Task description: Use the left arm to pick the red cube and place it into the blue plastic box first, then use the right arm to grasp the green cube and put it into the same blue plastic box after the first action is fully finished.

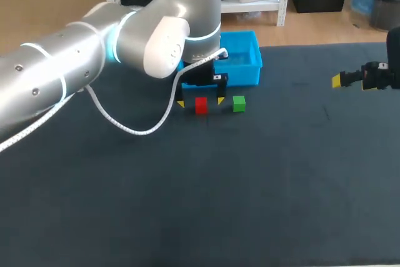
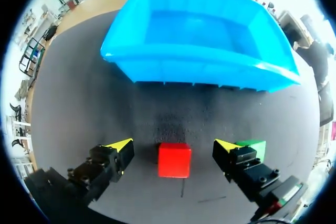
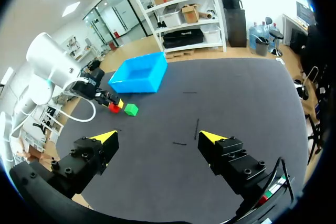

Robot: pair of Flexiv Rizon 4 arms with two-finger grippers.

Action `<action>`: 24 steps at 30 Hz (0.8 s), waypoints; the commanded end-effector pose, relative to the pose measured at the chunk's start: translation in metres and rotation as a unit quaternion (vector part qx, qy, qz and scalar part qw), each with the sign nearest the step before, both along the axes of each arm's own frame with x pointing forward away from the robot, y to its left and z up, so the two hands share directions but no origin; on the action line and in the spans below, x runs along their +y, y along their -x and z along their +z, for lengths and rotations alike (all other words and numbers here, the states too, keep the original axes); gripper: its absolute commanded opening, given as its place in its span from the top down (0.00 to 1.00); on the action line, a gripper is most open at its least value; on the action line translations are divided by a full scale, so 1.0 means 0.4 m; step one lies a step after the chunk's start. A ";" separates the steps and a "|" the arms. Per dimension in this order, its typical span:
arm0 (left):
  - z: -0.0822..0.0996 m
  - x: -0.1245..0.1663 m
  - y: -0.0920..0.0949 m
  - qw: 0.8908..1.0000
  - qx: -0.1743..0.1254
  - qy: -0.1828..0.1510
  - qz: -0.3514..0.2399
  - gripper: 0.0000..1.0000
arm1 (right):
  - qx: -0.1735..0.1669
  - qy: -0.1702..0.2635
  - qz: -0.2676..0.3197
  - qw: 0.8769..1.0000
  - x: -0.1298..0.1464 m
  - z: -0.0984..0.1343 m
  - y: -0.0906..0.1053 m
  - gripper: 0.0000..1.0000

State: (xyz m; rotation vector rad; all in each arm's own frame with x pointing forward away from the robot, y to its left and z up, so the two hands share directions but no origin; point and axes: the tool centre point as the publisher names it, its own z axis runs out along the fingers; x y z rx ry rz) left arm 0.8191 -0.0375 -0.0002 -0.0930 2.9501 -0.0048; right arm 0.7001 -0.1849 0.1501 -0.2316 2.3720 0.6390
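The red cube [image 1: 200, 105] [image 2: 174, 159] rests on the dark table just in front of the blue plastic box [image 1: 240, 57] [image 2: 199, 40]. My left gripper [image 1: 200, 101] [image 2: 174, 148] is open and straddles the cube, one yellow tip on each side, neither touching it. The green cube [image 1: 239, 104] [image 2: 253, 147] sits just outside that gripper's finger, partly hidden behind it in the left wrist view. The box looks empty. My right gripper [image 1: 340, 80] [image 3: 158, 137] hangs open at the far right with nothing between its fingers; far ahead of it are the red cube [image 3: 113, 108], green cube [image 3: 130, 109] and box [image 3: 139, 73].
My left arm's white cable [image 1: 134, 128] loops in the air above the table to the left of the cubes. The dark mat [image 1: 250, 186] stretches wide between the cubes and the front edge.
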 end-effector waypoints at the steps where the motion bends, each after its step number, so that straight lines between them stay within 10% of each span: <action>1: -0.006 -0.006 -0.017 1.000 0.005 -0.004 0.000 0.00 | 0.000 0.001 0.000 1.000 0.000 0.000 0.000 0.00; 7: -0.012 -0.002 -0.017 1.000 0.006 -0.008 -0.001 0.06 | 0.000 0.001 0.000 1.000 0.000 0.000 0.000 0.00; 10: -0.017 0.000 -0.013 1.000 0.004 -0.008 -0.001 0.53 | 0.000 0.001 0.000 1.000 0.000 0.000 0.000 0.00; 15: -0.022 0.002 -0.012 1.000 0.003 -0.009 -0.001 0.96 | 0.000 0.001 0.000 1.000 0.000 0.000 0.000 0.00; 24: -0.021 0.011 -0.009 1.000 0.000 -0.010 -0.001 1.00 | 0.000 0.001 0.000 1.000 0.000 0.000 0.000 0.00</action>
